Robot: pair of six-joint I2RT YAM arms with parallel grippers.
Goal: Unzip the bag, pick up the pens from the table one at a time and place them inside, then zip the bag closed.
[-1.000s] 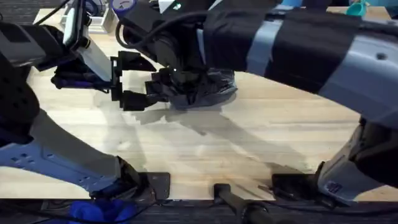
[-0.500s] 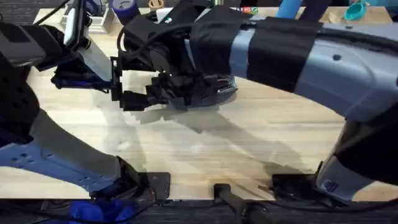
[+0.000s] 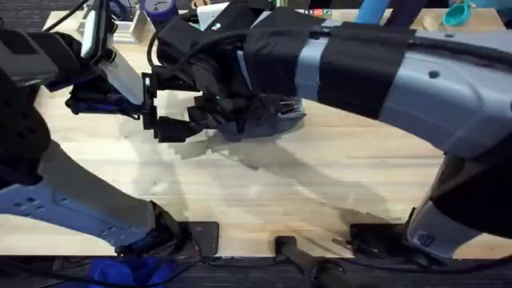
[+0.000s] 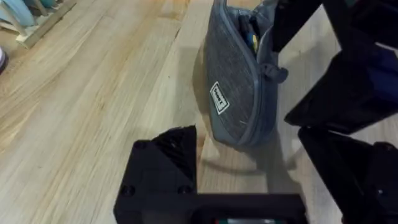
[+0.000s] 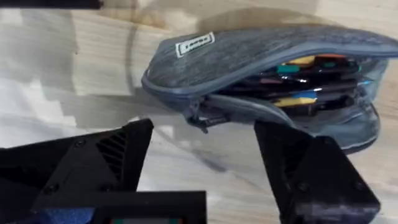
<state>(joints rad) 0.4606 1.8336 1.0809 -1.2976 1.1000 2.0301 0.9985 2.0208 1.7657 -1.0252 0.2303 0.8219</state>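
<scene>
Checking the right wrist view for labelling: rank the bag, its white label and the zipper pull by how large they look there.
1. bag, spanning most of the view.
2. white label.
3. zipper pull, about the label's size; too close to rank surely.

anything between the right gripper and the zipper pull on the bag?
Nothing visible. In the right wrist view the right gripper is open, with the zipper pull on the bag directly ahead over bare table.

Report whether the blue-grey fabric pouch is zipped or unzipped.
Unzipped. The blue-grey fabric pouch gapes along its zipper, with colourful pens visible inside through the opening.
</scene>
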